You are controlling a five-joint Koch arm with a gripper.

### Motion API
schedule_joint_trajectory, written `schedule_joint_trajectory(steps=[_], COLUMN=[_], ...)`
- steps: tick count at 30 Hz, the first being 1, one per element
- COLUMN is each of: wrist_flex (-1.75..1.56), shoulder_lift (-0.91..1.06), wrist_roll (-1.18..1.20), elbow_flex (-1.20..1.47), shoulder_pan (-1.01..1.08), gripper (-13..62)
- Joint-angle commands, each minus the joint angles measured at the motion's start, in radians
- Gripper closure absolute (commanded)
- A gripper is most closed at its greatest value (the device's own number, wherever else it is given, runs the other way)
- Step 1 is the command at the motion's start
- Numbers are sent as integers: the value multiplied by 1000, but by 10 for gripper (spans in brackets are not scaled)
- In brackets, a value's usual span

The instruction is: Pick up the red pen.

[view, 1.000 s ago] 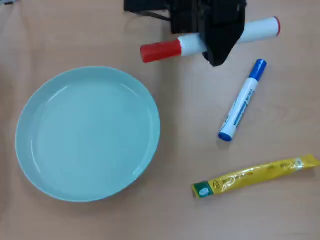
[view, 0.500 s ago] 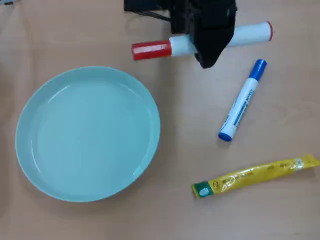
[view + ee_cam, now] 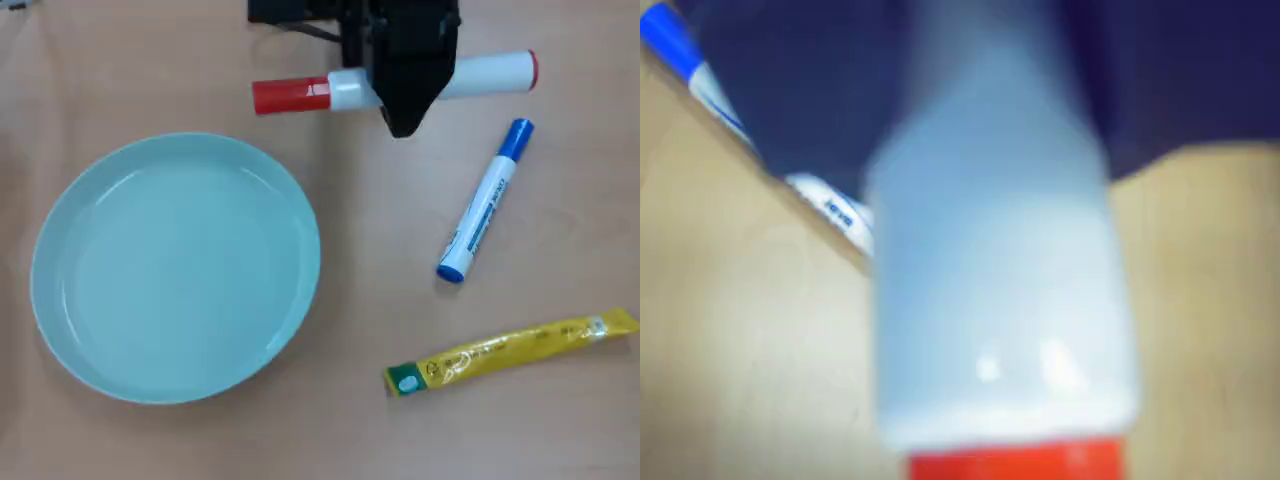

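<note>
Pincer point(image 3: 401, 95) is gripping the red pen point(image 3: 490, 73), carrying it leftward and levelling it, apparently lifted off the surface point(image 3: 560, 420).

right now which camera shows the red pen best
The overhead view: the red pen shows nearly whole, red cap to end ring, with the gripper covering only its middle. The wrist view gives a blurred close-up of white barrel and a strip of red cap.
</note>
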Motion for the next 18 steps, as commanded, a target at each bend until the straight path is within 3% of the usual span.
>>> schedule_joint_trajectory(steps=[1,18], wrist_flex=[-5,-6], shoulder_lift=[49,54], wrist_roll=[0,2], elbow_flex=[-23,-18], shoulder_pan=[2,3], gripper=[560,560])
